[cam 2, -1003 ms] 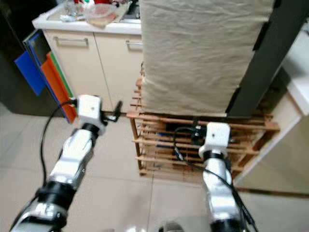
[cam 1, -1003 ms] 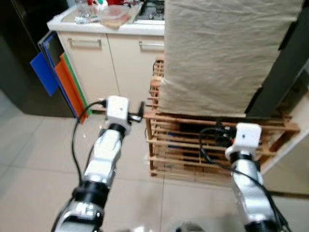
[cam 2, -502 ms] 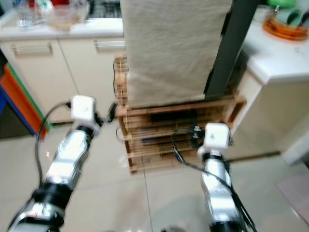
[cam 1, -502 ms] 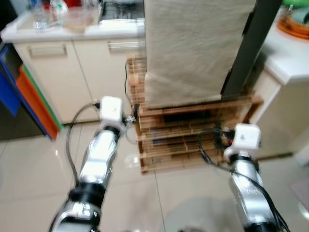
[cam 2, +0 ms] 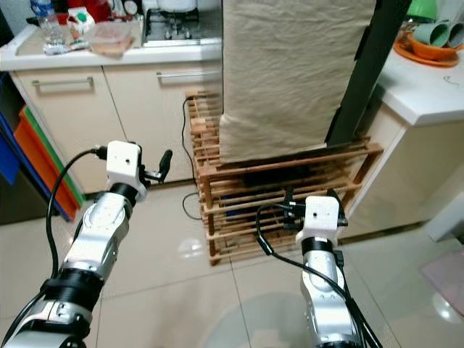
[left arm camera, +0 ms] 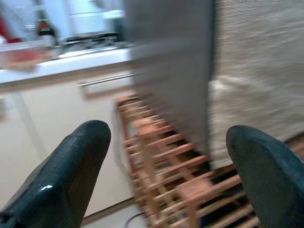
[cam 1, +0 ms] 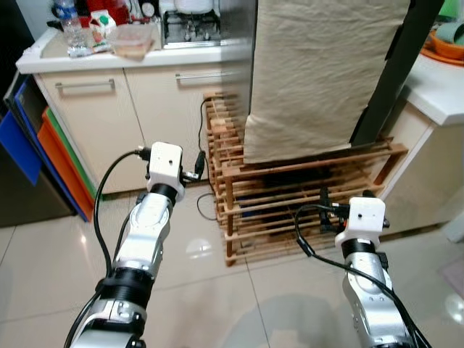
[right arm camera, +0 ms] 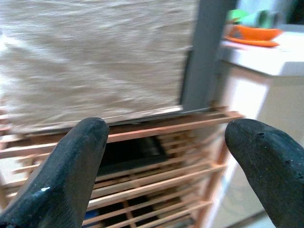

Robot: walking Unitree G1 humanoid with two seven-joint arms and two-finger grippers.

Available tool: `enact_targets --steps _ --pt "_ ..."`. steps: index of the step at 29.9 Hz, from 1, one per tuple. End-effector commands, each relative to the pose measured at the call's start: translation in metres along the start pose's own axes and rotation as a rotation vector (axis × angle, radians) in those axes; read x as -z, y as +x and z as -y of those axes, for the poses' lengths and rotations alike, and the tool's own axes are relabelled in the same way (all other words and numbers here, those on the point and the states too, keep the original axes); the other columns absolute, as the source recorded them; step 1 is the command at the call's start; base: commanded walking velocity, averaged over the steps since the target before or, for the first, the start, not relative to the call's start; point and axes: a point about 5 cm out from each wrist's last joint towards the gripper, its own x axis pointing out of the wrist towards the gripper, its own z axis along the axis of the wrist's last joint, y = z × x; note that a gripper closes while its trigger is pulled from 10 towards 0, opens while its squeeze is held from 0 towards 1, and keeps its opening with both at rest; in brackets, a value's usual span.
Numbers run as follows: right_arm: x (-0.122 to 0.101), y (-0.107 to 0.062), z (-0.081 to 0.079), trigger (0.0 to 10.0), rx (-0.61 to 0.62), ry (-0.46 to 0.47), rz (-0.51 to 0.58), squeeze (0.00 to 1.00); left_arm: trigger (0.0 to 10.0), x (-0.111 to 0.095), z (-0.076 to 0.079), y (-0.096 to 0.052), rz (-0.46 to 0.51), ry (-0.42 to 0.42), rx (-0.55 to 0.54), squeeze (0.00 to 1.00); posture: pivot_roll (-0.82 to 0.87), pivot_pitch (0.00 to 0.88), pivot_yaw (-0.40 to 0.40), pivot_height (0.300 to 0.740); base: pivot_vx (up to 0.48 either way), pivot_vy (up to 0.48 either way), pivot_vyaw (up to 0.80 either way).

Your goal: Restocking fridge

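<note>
My left gripper (cam 1: 197, 164) is held out, open and empty, just left of a wooden slatted rack (cam 1: 377, 154). In the left wrist view its fingertips (left arm camera: 90, 137) stand wide apart, with the rack and a cupboard front beyond them. My right gripper (cam 1: 325, 212) is lower, open and empty, and faces the rack's front shelves. The right wrist view has its fingers (right arm camera: 88, 137) spread before the rack (right arm camera: 156, 128). A tall block draped in beige cloth (cam 1: 319, 72) stands on the rack.
A cream cupboard counter (cam 1: 109, 61) behind holds a clear container (cam 1: 133, 40) and a bottle (cam 1: 72, 32). Blue and orange boards (cam 1: 54, 156) lean at its left. A white counter (cam 1: 442, 90) with an orange bowl (cam 1: 446, 40) is at right. A cable (cam 1: 206, 210) lies by the rack.
The whole picture has shifted, so the camera moved: the right counter and more floor have come into view. Both arms stay held out in front of me.
</note>
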Motion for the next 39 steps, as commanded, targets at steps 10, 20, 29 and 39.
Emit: enact_targets --steps 10,20,29,39 --pt "-0.004 0.0063 0.0034 10.0 0.01 -0.012 0.02 0.0 10.0 -0.0027 0.0011 0.0026 0.021 0.013 0.009 0.0 -0.15 0.0 0.027 0.727 0.43 0.0 0.0" --pt "-0.0007 0.0064 0.0035 10.0 0.012 -0.004 -0.003 0.0 10.0 -0.0028 0.0064 0.0033 0.019 -0.062 0.05 0.0 -0.15 0.0 0.031 0.727 0.0 0.347 -0.41" --pt "-0.0022 0.0087 0.0041 10.0 0.018 -0.001 0.005 0.0 10.0 -0.0039 0.0084 0.0045 0.025 -0.056 0.075 0.0 -0.15 0.0 0.032 0.727 0.0 0.48 -0.68" --pt "-0.0063 0.012 0.0063 10.0 0.038 -0.003 0.028 0.0 10.0 -0.0057 0.0079 0.0055 0.036 -0.041 0.09 0.0 -0.15 0.0 0.03 0.727 0.0 0.48 -0.67"
